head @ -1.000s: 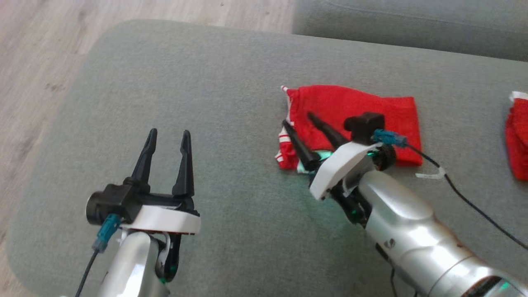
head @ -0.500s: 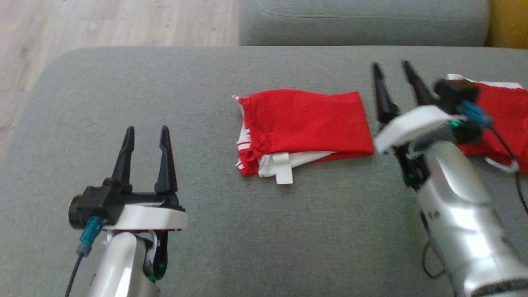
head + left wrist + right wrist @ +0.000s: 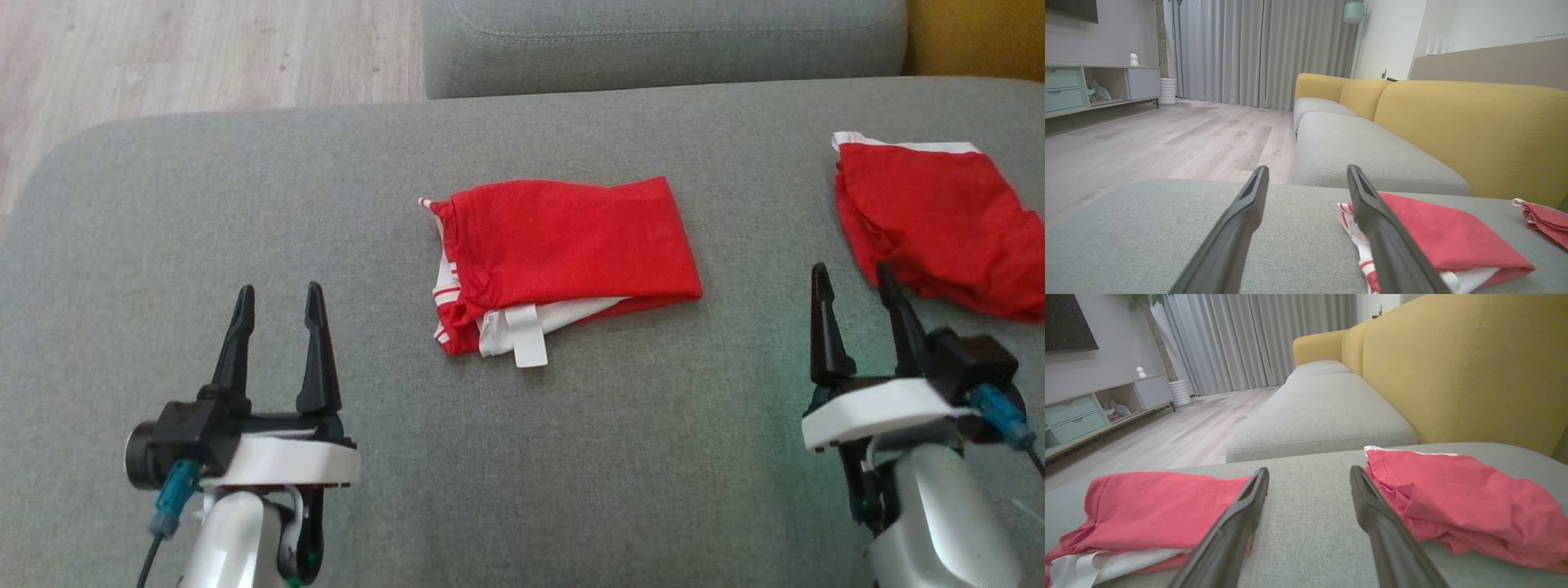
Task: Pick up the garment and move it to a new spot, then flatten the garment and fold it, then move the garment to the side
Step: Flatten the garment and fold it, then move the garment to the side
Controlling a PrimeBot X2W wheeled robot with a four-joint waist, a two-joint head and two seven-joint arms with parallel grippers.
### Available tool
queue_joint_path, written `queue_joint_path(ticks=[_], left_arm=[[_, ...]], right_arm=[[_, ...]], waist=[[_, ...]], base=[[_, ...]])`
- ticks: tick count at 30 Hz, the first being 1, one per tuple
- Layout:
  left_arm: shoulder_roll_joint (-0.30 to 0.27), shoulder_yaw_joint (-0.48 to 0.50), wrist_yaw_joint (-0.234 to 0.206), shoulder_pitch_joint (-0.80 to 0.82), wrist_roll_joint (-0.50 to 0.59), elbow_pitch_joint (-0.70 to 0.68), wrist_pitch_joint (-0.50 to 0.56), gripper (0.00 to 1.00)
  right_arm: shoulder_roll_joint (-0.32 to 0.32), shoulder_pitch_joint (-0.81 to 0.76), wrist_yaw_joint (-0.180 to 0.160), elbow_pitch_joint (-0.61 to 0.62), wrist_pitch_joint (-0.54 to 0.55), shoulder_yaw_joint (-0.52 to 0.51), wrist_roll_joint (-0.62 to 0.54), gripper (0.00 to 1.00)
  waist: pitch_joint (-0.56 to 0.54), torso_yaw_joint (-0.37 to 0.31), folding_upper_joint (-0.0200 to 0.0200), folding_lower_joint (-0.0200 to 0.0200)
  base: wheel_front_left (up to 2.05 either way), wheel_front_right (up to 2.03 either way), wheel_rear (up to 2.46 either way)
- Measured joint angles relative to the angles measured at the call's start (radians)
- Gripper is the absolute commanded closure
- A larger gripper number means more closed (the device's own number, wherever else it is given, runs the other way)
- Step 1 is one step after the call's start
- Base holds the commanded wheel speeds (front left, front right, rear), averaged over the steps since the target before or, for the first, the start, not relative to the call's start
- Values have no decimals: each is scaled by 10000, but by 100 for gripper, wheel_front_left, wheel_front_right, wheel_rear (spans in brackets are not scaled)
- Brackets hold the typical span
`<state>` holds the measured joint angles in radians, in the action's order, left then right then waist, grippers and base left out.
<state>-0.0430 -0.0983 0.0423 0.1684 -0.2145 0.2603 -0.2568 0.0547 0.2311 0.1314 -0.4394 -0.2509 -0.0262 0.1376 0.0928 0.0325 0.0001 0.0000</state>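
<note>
A folded red garment [image 3: 563,249] with white striped trim and a white label lies in the middle of the grey cushion [image 3: 245,188]; it also shows in the left wrist view [image 3: 1437,241] and the right wrist view [image 3: 1163,510]. A second, crumpled red garment [image 3: 931,224] lies at the far right [image 3: 1461,502]. My left gripper [image 3: 277,296] stands open at the lower left, apart from the cloth and holding nothing. My right gripper [image 3: 853,278] is open at the lower right, between the two garments, its right finger close to the crumpled one's edge.
A second grey seat cushion [image 3: 661,37] sits behind, with yellow backrest [image 3: 1457,367] at the right. Wooden floor [image 3: 196,57] lies beyond the cushion's left edge. A media unit [image 3: 1090,87] and curtains [image 3: 1257,49] stand far off. Bare cushion lies in front of the garments.
My right gripper has drawn off the folded garment and swung back to the lower right, open. The head camera has shifted, bringing more of the second garment into view. The left gripper keeps its pose.
</note>
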Motion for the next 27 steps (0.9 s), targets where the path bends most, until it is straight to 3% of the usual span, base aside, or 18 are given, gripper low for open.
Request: queue_joint_path(ticks=[9, 16, 22, 27], left_arm=[[0, -213, -27, 100, -2, -79, 0, 0], [2, -502, 29, 673, -46, -71, 0, 0], [4, -767, 104, 1005, -151, -25, 0, 0], [8, -1041, 100, 1033, -334, -25, 0, 0]], right_arm=[[-10, -94, 0, 533, 67, 46, -31, 0], [-8, 949, 0, 477, 1014, 583, -320, 0], [6, 2139, 0, -811, 1979, 825, 506, 0], [12, 2657, 0, -2113, 2391, 767, 439, 0]], waist=[[430, 136, 0, 0], [1169, 477, 0, 1], [1585, 982, 0, 1], [1778, 1297, 0, 2]], base=[[0, 0, 0], [0, 0, 0], [0, 0, 0], [0, 0, 0]])
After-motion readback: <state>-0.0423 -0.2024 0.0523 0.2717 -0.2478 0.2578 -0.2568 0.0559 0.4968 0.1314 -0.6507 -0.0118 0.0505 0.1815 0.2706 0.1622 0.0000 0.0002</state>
